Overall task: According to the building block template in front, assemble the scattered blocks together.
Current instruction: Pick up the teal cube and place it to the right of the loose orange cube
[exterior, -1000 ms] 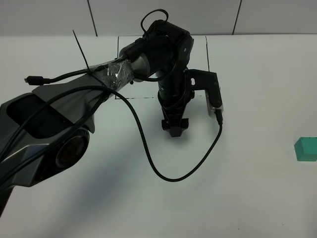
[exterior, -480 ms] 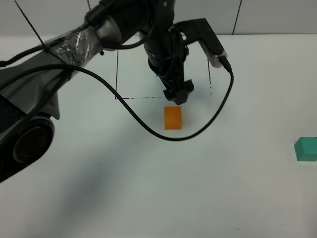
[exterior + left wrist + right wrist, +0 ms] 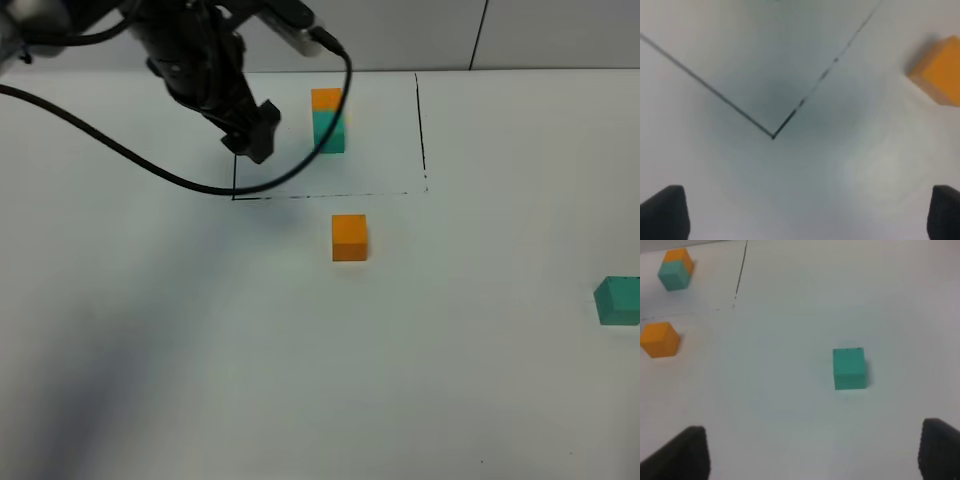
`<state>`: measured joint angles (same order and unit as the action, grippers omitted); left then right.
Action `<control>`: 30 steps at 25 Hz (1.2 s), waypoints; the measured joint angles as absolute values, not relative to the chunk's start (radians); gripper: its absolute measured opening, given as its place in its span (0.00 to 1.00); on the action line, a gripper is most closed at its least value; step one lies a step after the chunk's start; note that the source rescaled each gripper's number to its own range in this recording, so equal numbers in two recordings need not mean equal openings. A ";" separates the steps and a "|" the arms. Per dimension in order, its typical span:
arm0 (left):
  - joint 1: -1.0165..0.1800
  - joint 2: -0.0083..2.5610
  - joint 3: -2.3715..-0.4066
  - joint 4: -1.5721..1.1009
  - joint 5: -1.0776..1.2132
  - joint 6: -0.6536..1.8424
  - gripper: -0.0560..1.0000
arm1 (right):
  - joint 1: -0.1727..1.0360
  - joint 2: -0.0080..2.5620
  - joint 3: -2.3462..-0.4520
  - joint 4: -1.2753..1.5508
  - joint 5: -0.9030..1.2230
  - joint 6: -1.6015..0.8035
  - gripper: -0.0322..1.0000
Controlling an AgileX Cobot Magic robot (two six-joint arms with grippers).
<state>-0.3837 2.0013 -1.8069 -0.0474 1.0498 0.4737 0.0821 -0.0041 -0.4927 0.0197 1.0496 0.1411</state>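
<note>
The template is a joined orange-and-teal pair point(image 3: 327, 120) inside a thin black-lined rectangle point(image 3: 423, 130) at the back; it also shows in the right wrist view point(image 3: 675, 269). The loose orange cube point(image 3: 349, 238) lies just in front of the rectangle's near line. The loose teal cube point(image 3: 618, 301) lies at the far right edge. My left gripper point(image 3: 256, 138) hangs over the rectangle's near left corner, open and empty, with the orange cube point(image 3: 940, 70) off to its side. My right gripper point(image 3: 810, 457) is open and empty, with the teal cube point(image 3: 849, 369) ahead of it.
The left arm's black cable point(image 3: 200, 185) loops from the left across the rectangle's near left corner and up past the template pair. The rectangle's corner line point(image 3: 772, 136) lies under the left gripper. The loose orange cube point(image 3: 659, 340) shows far off in the right wrist view.
The left gripper has lifted off the orange cube, left it in front of the rectangle, and swung back and to the left. The template pair is now uncovered. The teal cube has not moved.
</note>
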 joint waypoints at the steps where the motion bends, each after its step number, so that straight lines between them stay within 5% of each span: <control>1: -0.358 1.965 -1.765 -0.047 1.031 0.449 1.00 | 0.082 -0.004 -0.493 0.020 1.050 0.141 0.76; 12: -0.127 1.540 -1.360 -0.040 0.983 0.221 0.97 | 0.082 -0.004 -0.493 0.020 1.050 0.141 0.76; 30: -0.123 0.614 -0.794 0.077 1.085 -0.057 0.92 | 0.082 -0.004 -0.493 0.020 1.050 0.141 0.76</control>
